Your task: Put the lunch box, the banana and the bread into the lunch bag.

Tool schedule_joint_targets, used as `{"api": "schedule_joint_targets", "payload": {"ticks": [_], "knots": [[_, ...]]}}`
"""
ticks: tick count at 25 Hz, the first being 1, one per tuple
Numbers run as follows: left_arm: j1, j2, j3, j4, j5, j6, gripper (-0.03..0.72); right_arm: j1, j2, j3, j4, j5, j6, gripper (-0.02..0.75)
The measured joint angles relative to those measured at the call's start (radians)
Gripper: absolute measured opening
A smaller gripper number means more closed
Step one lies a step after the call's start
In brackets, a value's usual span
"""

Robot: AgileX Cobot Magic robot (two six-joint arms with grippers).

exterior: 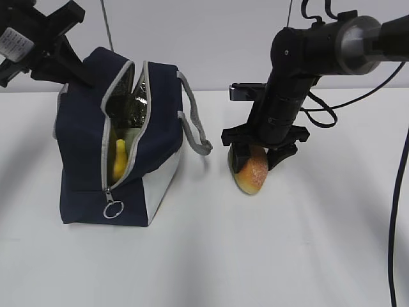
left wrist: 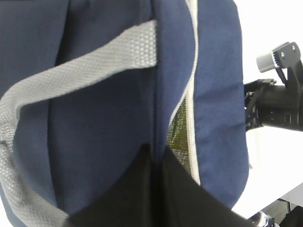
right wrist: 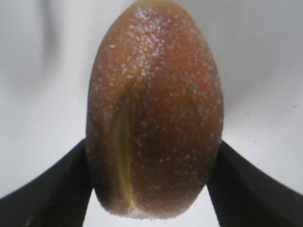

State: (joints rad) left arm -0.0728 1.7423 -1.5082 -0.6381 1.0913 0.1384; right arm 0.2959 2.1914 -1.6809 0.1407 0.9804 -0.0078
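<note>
The navy lunch bag point(exterior: 121, 141) stands at the left with its zipper open. The yellow banana point(exterior: 119, 160) shows inside through the opening. My left gripper point(exterior: 75, 67) is at the bag's top rear edge. In the left wrist view point(left wrist: 156, 153) it is shut on a fold of the bag's navy fabric point(left wrist: 104, 127), next to the foil lining point(left wrist: 180, 132). My right gripper point(exterior: 259, 153) is closing on the bread point(exterior: 253, 173), which is on end low at the table, right of the bag. The bread point(right wrist: 154, 109) sits between the black fingers point(right wrist: 52, 194). The lunch box is hidden.
The bag's grey handle point(exterior: 195, 121) hangs toward the right arm; the other handle point(left wrist: 71, 78) crosses the left wrist view. The zipper's ring pull point(exterior: 113, 209) hangs at the bag's front bottom. White table point(exterior: 255, 256) lies in front.
</note>
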Motion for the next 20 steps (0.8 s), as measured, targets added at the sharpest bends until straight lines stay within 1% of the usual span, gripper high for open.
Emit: {"api": "schedule_joint_targets", "payload": {"ticks": [3,5,9,13,17,20], "knots": [[0.0,0.0,0.0,0.0,0.0,0.0,-0.003,0.0,0.0,0.0,-0.008,-0.002,0.0,0.485],[0.0,0.0,0.0,0.0,0.0,0.003,-0.003,0.0,0.0,-0.007,-0.034,0.012,0.0,0.462],[0.0,0.0,0.0,0.001,0.0,0.003,-0.003,0.0,-0.005,-0.041,-0.125,0.079,0.0,0.449],[0.0,0.0,0.0,0.001,-0.008,0.003,-0.003,0.0,-0.062,-0.083,-0.176,0.139,0.0,0.447],[0.0,0.0,0.0,0.001,-0.014,0.003,-0.003,0.0,-0.154,-0.119,-0.167,0.169,-0.003,0.447],[0.0,0.0,0.0,0.001,-0.016,0.003,-0.003,0.002,-0.214,-0.154,-0.081,0.187,-0.044,0.447]]}}
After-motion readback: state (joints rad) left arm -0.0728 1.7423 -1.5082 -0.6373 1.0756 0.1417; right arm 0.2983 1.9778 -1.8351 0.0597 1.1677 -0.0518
